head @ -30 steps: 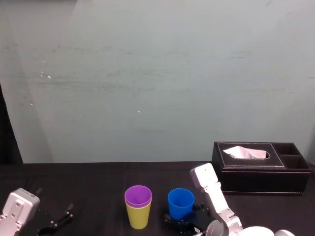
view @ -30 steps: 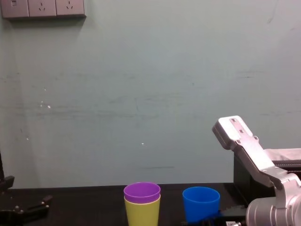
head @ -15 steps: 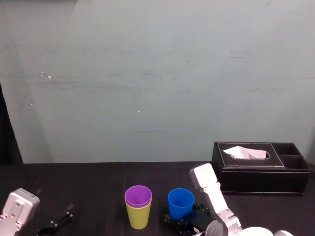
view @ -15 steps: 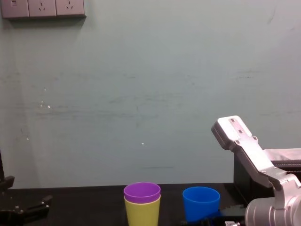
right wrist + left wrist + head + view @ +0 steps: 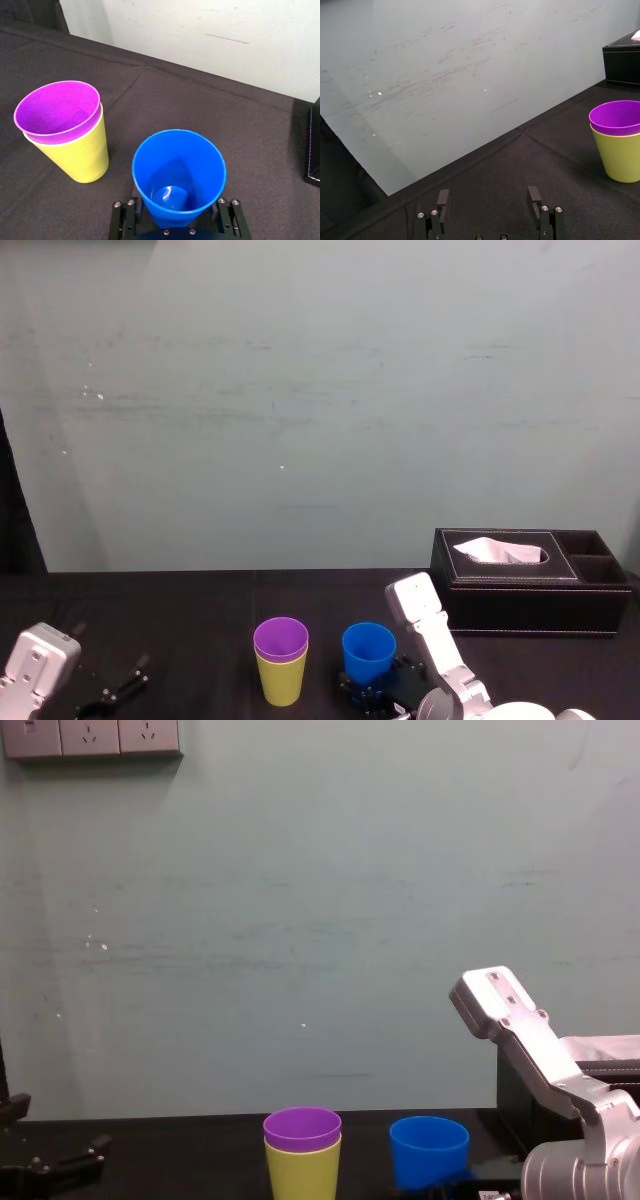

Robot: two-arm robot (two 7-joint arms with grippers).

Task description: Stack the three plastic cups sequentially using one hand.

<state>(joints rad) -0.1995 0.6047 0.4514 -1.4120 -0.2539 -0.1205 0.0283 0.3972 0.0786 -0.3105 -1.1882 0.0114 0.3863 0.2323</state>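
The purple cup (image 5: 281, 637) sits nested inside the yellow-green cup (image 5: 281, 680) on the black table. Just to their right stands the blue cup (image 5: 368, 650), upright. My right gripper (image 5: 375, 690) reaches in low from the near side. In the right wrist view its two fingers press against the base of the blue cup (image 5: 177, 175), one on each side, beside the purple cup (image 5: 57, 107) and the yellow-green cup (image 5: 85, 155). My left gripper (image 5: 488, 200) rests open and empty at the near left, well away from the cups.
A black tissue box (image 5: 530, 585) with a side compartment stands at the back right, close behind the right arm. The table is covered in black cloth (image 5: 180, 610) and ends at a pale wall. Bare cloth lies between the left gripper and the nested cups.
The right gripper's fingers have drawn in against the blue cup, which shifted a touch to the right. The left gripper has stayed in place in the head view.
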